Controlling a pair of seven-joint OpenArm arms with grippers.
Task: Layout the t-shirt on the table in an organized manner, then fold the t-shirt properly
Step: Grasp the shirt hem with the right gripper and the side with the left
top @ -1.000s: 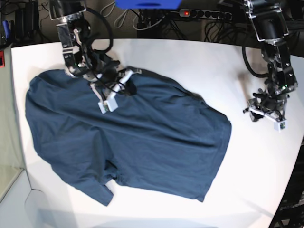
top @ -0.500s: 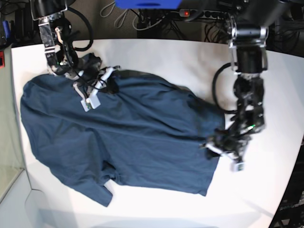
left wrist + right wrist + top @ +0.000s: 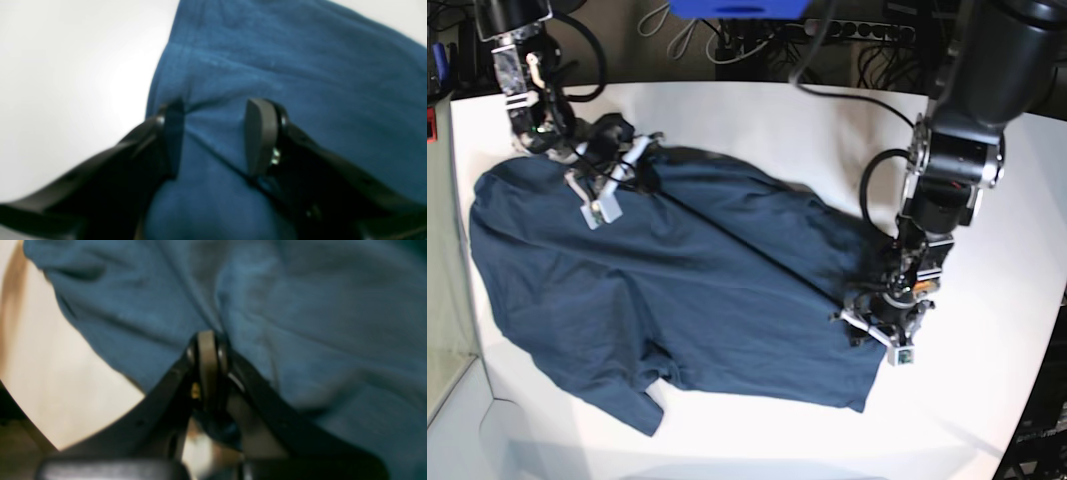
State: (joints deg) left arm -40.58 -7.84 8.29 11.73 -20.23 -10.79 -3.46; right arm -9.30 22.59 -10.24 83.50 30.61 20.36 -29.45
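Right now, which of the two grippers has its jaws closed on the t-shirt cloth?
The right gripper: its jaws are pressed together, pinching the t-shirt. The left gripper stands apart-jawed with cloth between its fingers.

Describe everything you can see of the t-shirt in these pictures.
The t-shirt is dark navy-blue, plain soft cloth, spread wrinkled and slanted across the white table, not yet folded. A short sleeve sticks out at its lower edge. The right gripper is shut on a pinch of cloth near the shirt's upper-left edge. The left gripper has its jaws apart, straddling a raised fold near the shirt's right edge.
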